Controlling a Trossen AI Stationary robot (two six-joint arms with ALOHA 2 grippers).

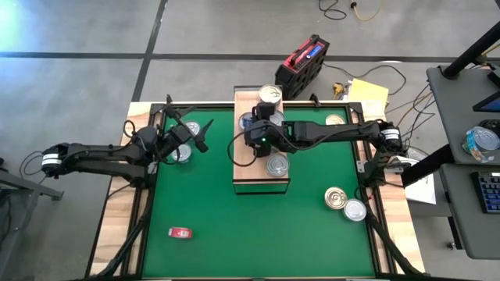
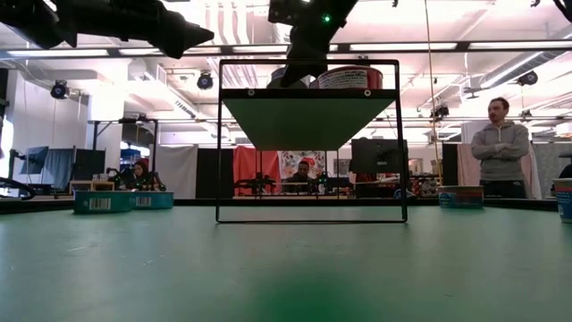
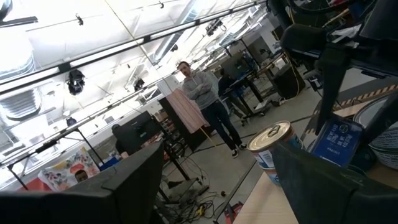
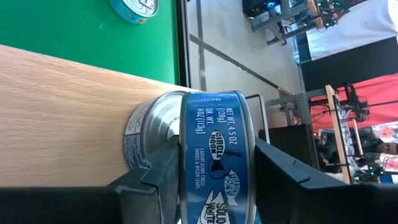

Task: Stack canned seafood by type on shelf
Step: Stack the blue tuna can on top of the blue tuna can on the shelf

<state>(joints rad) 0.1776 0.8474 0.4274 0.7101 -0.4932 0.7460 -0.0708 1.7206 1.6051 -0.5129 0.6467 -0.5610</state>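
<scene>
The shelf (image 1: 262,181) is a light-wood board on a dark frame (image 2: 308,219) in the middle of the green mat. My right gripper (image 1: 255,129) reaches over its far half from the right and is shut on a blue-labelled can (image 4: 214,162), which is on edge beside another can (image 4: 138,140) standing on the board. Two more cans stand on the shelf: one at its far end (image 1: 269,94), one toward its near end (image 1: 277,164). My left gripper (image 1: 191,134) hangs open over the mat's far left, with nothing between its fingers, beside a can (image 1: 181,153) on the mat. My right gripper pinches the blue-labelled can by its two flat ends, one finger (image 4: 155,180) on each. The fingers come from the table's right, slanting down. The can is held on edge, its flat ends facing sideways.
A gold-lidded can (image 1: 336,197) and a silver-lidded one (image 1: 355,209) lie on the mat at the near right, another gold one (image 1: 334,119) at the far right. A small red flat object (image 1: 180,232) lies at the near left. People stand beyond the table.
</scene>
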